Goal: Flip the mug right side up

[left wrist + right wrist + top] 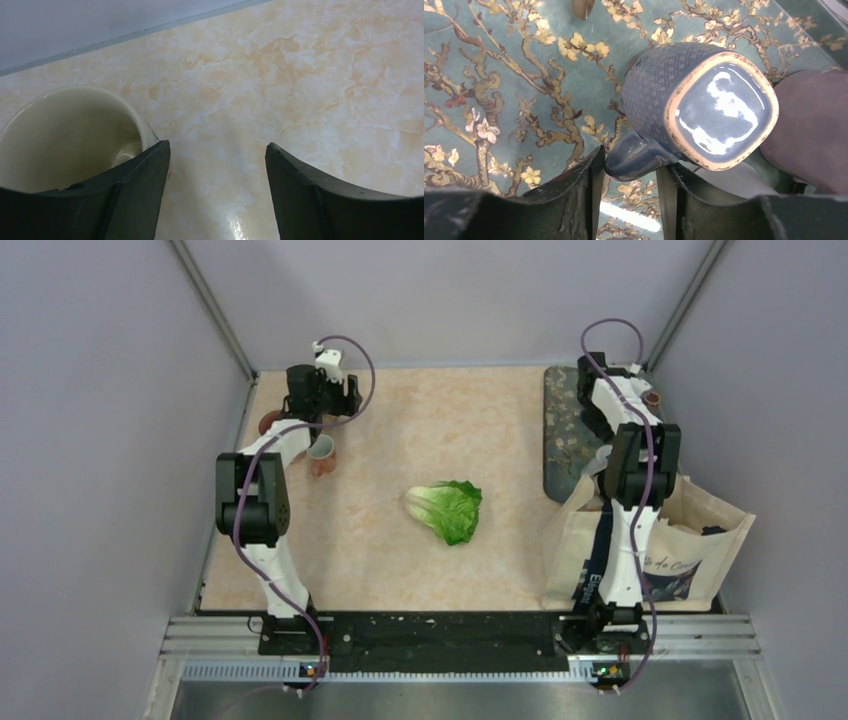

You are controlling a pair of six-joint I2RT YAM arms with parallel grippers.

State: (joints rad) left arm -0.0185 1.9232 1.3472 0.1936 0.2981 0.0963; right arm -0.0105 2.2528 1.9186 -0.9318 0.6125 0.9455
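The mug (pixel 704 100) is blue-grey with a cross-hatched side. It stands upside down on a teal flowered placemat (pixel 499 75), its glossy base facing the right wrist camera. Its handle (pixel 634 157) points toward the camera and lies between the fingers of my right gripper (pixel 631 160), which are closing on it from both sides. In the top view the right arm hides this mug. My left gripper (pixel 217 145) is open over bare marble tabletop, and a cup (pixel 70 135) with a cream inside stands mouth up just outside its left finger (pixel 145 180).
A lettuce head (pixel 447 508) lies mid-table. A cloth tote bag (pixel 690 540) stands at the right front beside the placemat (pixel 565 440). A brown rounded object (pixel 809 130) sits close to the mug's right. The left cup (pixel 322 452) stands near the left wall.
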